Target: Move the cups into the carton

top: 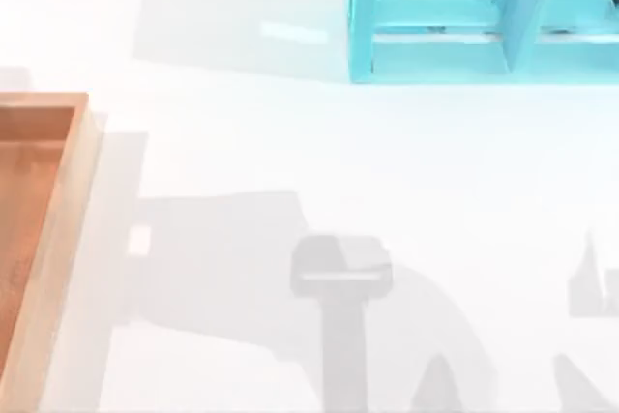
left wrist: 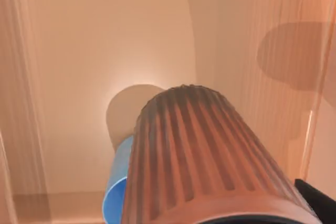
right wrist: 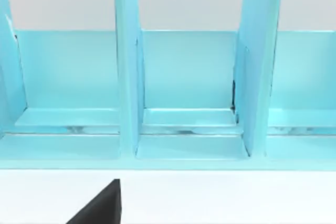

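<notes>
Ribbed cup [left wrist: 205,156] matt; carton [top: 68,200] wooden (visible grain); table [top: 290,142] glossy.

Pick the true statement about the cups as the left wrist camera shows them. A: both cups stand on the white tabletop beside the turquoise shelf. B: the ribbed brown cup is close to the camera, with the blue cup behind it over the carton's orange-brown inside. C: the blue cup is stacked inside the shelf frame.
B: the ribbed brown cup looms near the camera, the blue cup peeks out behind it, and the carton surrounds both.
</notes>
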`<state>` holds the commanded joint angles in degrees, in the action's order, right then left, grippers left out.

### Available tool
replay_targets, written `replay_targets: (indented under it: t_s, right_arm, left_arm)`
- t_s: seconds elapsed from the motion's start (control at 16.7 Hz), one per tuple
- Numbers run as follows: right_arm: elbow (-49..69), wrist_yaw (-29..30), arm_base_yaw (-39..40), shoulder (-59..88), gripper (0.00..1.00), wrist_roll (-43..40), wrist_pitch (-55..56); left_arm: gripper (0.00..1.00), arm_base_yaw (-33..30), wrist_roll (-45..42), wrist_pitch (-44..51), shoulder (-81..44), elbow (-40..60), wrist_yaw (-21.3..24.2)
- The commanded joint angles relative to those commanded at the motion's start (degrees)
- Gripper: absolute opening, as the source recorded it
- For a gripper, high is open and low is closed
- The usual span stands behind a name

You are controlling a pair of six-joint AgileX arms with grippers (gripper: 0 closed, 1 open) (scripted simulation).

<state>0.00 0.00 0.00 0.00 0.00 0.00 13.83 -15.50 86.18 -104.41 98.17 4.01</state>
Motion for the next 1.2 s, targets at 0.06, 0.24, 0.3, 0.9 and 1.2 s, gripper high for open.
replay_targets:
  t_s: [0.06,0.24,0.3,0.9,1.2]
  right_arm:
    - [0.00,0.00,0.00,0.00,1.00,0.00,0.00]
    - [0.00,0.00,0.00,0.00,1.00,0.00,0.00]
    - [0.00,0.00,0.00,0.00,1.00,0.00,0.00]
    - [0.00,0.00,0.00,0.00,1.00,0.00,0.00]
    - [0.00,0.00,0.00,0.00,1.00,0.00,0.00]
  left_arm:
    - [0.00,0.06,-0.01,-0.70,0.08,-0.62,0.01]
    - [0.00,0.37,-0.14,-5.05,0.50,-4.77,0.01]
    - [0.00,0.49,-0.20,-6.80,0.56,-6.65,0.03]
    - [0.08,0.95,-0.72,-14.42,0.33,-14.91,0.19]
    - [0.45,0.95,-0.72,-14.42,0.33,-14.91,0.19]
